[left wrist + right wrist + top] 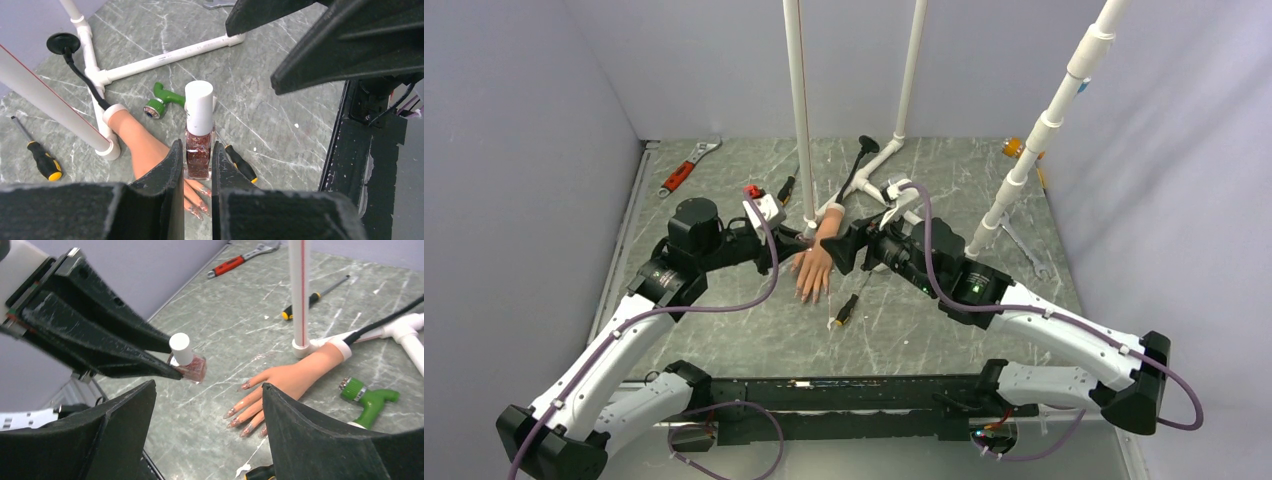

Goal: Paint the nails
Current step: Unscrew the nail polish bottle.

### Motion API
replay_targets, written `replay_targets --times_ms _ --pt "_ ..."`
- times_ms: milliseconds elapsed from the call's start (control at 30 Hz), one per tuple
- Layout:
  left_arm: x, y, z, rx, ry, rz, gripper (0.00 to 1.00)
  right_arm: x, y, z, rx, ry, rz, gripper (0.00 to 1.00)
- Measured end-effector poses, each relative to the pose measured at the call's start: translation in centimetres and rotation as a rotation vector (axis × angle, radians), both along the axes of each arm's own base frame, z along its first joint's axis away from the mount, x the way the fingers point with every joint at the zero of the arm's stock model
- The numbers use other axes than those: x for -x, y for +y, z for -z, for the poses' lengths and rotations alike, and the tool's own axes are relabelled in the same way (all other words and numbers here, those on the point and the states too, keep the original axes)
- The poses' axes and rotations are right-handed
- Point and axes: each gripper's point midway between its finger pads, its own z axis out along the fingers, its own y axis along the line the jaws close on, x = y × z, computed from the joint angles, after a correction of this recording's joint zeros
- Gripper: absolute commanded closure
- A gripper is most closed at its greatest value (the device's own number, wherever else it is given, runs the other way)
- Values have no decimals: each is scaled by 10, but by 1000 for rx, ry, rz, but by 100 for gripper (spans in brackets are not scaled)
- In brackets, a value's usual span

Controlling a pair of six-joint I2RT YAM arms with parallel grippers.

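The nails (234, 423) tip the fingers of the mannequin hand (295, 375), which lies palm down on the table (724, 330) about midway between my two arms. From the right wrist they look long, pointed and pinkish-brown with a glittery sheen. The hand's long axis runs from far to near. Its white wrist cuff (344, 347) is at the far end, beside the foot of a white pipe (799, 100), and the fingers point back toward my bases, angled slightly to my left. The fingers are a little spread.

My left gripper (197, 147) is clamped on a nail polish bottle (199, 155) of reddish glitter, with one finger on each flat side. The white cap (199, 107) is on and sticks up past my fingertips. The bottle is held in the air, well above the mannequin hand. Its base does not touch the table.

My right gripper (207, 385) is spread wide and holds nothing. It hangs over the mannequin hand, with the nails far below its jaws.

The table is grey-green and veined like marble. On it are a green hose nozzle (370, 397) near the wrist, a yellow-and-black screwdriver (45, 162) beyond the pipe, and a red-handled wrench (686, 170) at the far left. Plain pale lilac-grey walls (524, 150) close in the left, far and right sides.
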Motion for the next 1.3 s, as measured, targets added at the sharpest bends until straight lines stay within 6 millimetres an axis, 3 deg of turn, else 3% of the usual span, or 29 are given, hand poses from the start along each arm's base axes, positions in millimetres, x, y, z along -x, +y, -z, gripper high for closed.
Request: replay_targets --times_ms 233,500,833,1033,1300 --pt "-5 3 1 -6 -2 -39 100 -11 -1 -4 -29 56 78 27" --pt "-8 5 1 -9 -5 -54 100 -16 20 0 -22 94 50 32" --pt "-8 5 1 -10 -4 -58 100 -21 39 -10 -31 96 31 41" --pt "-8 5 1 -10 -4 -58 100 -26 47 -3 -13 113 33 51" --pt "-8 5 1 -10 -5 -57 100 -30 54 7 12 129 32 74"
